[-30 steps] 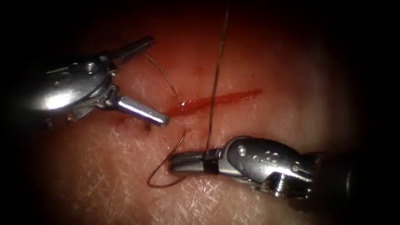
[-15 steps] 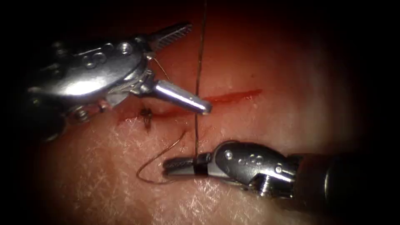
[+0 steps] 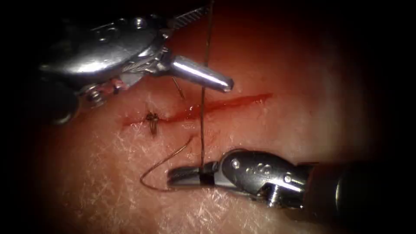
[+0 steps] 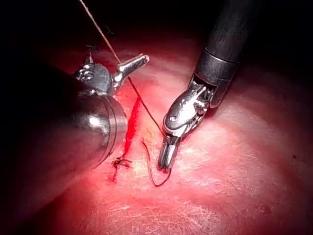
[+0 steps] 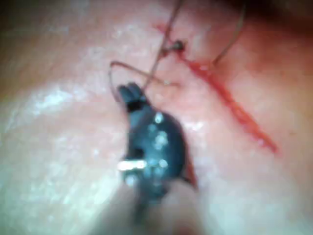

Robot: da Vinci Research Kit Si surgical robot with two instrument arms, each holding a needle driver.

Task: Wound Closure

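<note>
**Now: taut thread clamped by the right tool, crossing the left tool's spread jaws**

Low on the pale, glistening pork tissue, on the viewer's side of the narrow red cut, the right arm's silver needle driver lies almost flat with its jaws pointing left. They are clamped on the thin dark brown thread close to their hinge. From that grip the thread rises straight and taut, crosses the cut near its middle and runs out past the far side.

The left arm's silver needle driver sits beyond the cut with its jaws spread wide and nothing in them. The taut strand crosses the nearer jaw about midway along its length. Whether it touches the metal cannot be told. That strand's long axis runs about square to the cut, and the left tool is the nearer free tool to its upper stretch.

A small dark knot sits at the cut's left end. A slack loop of thread curls from the tissue round to the right tool's tip, and a short thread tail pokes out beneath the left tool. The needle's place cannot be told.
</note>
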